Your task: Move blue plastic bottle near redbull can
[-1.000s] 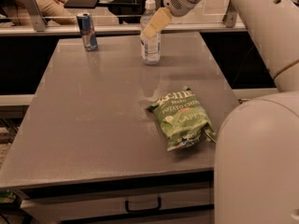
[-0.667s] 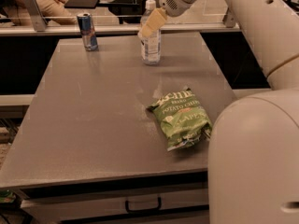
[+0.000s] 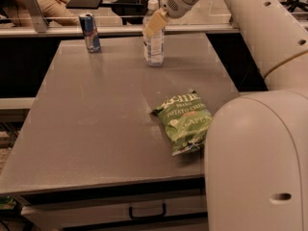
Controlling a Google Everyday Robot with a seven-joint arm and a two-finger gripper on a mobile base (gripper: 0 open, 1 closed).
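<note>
The blue plastic bottle point(image 3: 154, 46) stands upright at the far middle of the grey table point(image 3: 96, 105), clear with a white cap and a pale label. The redbull can point(image 3: 90, 32) stands upright at the far left of the table, well apart from the bottle. My gripper point(image 3: 154, 26) is at the bottle's upper part, reaching in from the upper right, and covers part of the bottle's neck. I cannot tell if it touches the bottle.
A green bag of potato chips point(image 3: 184, 121) lies flat on the table's near right. My white arm's bulky body point(image 3: 255, 162) fills the right foreground. A ledge point(image 3: 115, 30) with a transparent panel runs behind the far edge.
The gripper stays at the bottle's top. The arm's near body has shifted slightly left in view. The bottle has shifted slightly left; can and chip bag have not moved.
</note>
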